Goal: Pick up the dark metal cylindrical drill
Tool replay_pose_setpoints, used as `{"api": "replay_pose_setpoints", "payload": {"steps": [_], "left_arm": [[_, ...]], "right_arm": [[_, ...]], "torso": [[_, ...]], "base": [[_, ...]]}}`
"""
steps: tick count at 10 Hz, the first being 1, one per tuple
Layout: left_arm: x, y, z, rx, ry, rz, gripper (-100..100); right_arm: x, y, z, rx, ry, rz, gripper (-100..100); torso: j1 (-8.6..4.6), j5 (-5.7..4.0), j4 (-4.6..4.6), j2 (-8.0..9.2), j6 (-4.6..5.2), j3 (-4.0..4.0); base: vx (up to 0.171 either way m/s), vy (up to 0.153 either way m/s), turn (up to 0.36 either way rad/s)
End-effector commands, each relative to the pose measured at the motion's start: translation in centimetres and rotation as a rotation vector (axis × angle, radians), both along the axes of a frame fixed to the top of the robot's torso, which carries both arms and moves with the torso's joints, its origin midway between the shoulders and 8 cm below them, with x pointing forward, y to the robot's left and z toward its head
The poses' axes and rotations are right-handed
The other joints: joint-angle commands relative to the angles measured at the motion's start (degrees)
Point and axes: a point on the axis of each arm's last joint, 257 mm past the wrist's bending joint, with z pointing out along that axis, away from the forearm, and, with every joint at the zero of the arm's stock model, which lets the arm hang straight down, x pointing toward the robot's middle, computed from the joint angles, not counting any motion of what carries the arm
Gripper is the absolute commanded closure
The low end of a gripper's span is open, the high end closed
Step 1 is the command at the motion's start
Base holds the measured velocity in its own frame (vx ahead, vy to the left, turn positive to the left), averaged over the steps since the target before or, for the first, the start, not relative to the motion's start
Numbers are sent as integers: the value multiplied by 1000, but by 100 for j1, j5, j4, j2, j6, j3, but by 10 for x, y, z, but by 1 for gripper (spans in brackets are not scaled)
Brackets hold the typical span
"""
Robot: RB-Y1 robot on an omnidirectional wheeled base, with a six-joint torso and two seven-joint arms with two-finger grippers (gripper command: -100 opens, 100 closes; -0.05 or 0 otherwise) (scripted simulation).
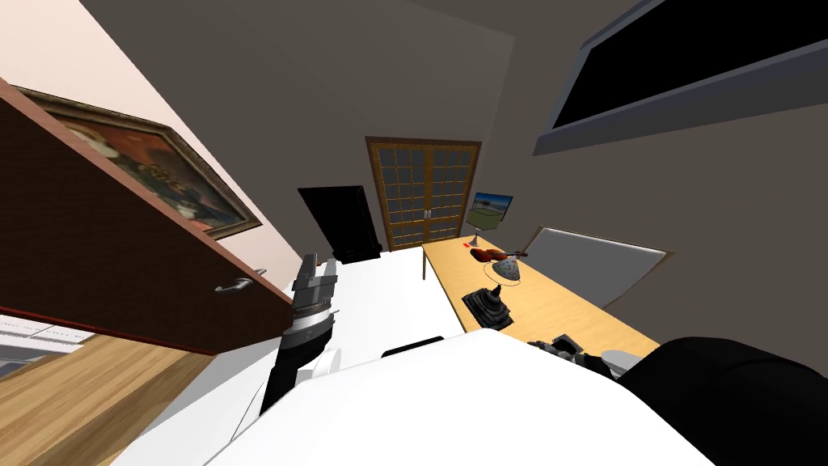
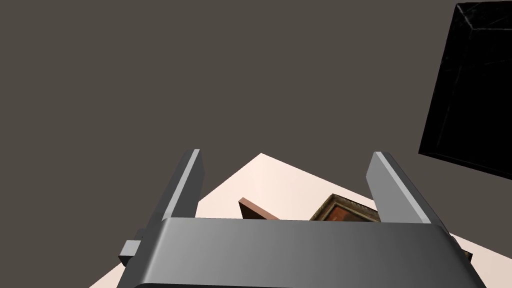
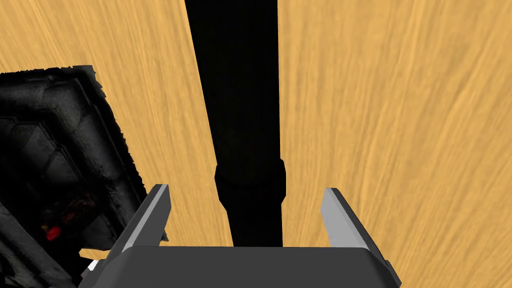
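While the right gripper hangs over the wooden counter, its fingers stand spread with the dark cylindrical drill lying lengthwise between them, touching neither. A chunky black object sits just beside one finger. The left gripper, raised at the left, is likewise spread.

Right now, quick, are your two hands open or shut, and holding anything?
Left gripper: open, holding nothing.
Right gripper: open, fingers either side of the drill, not gripping it.
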Motion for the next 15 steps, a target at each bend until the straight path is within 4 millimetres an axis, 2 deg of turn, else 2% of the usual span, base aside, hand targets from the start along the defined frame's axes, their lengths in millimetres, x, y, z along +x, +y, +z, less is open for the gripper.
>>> {"api": "replay_pose_setpoints", "payload": {"steps": [1, 8, 9, 10, 14, 15], "left_arm": [[0, 0, 0, 0, 0, 0, 0], [0, 0, 0, 0, 0, 0, 0], [0, 0, 0, 0, 0, 0, 0], [0, 0, 0, 0, 0, 0, 0], [0, 0, 0, 0, 0, 0, 0], [0, 0, 0, 0, 0, 0, 0]], "right_arm": [[0, 5, -5, -5, -1, -21, -100], [-8, 32, -21, -5, 1, -90, -100], [-8, 31, -20, -4, 1, -83, -100], [-8, 31, -20, -5, 0, -85, 100], [-8, 31, -20, -5, 1, -83, 100], [-8, 31, -20, -5, 1, -84, 0]], "torso": [[0, 0, 0, 0, 0, 0], [-4, -1, 1, 4, 2, 2], [-3, -1, 1, 4, 3, 3], [3, 0, 0, -2, 4, 0], [11, 2, -1, -10, 6, -5], [11, 3, -2, -10, 6, -5]], "base": [[-44, -53, 165], [-35, -43, 97], [-16, -17, 17], [0, 0, 0], [0, 0, 0], [0, 0, 0]]}}
